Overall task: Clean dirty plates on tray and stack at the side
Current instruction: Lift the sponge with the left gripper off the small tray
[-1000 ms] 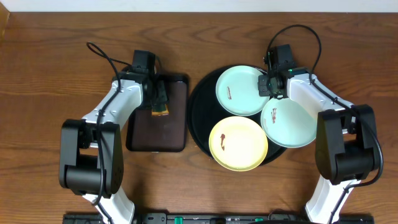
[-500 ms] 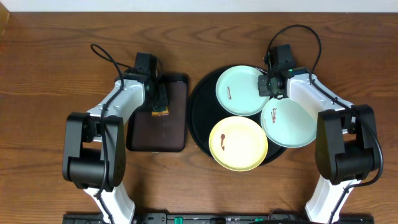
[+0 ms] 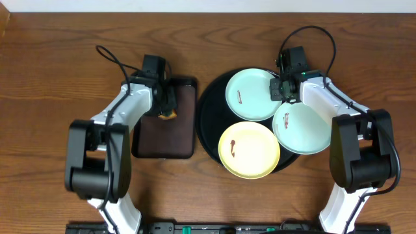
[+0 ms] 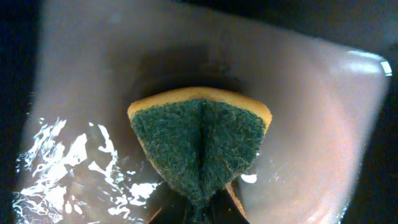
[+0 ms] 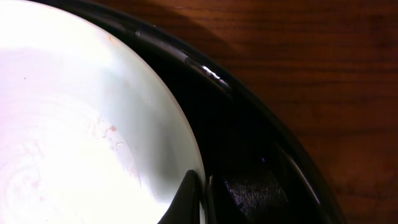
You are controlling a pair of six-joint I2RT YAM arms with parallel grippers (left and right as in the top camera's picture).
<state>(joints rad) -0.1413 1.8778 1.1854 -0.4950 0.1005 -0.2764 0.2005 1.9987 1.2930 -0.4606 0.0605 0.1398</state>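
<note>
The sponge (image 4: 199, 146) is cut off at the bottom, the pale plate (image 5: 81, 124) at left.

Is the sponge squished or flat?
Squished. The sponge bends into a crease down its middle where the left gripper pinches it.

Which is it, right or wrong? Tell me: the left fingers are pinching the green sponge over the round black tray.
Wrong in one respect: the place. The left fingers are pinching the green sponge over the rectangular brown tray, not the round black tray. The overhead view shows it.
</note>
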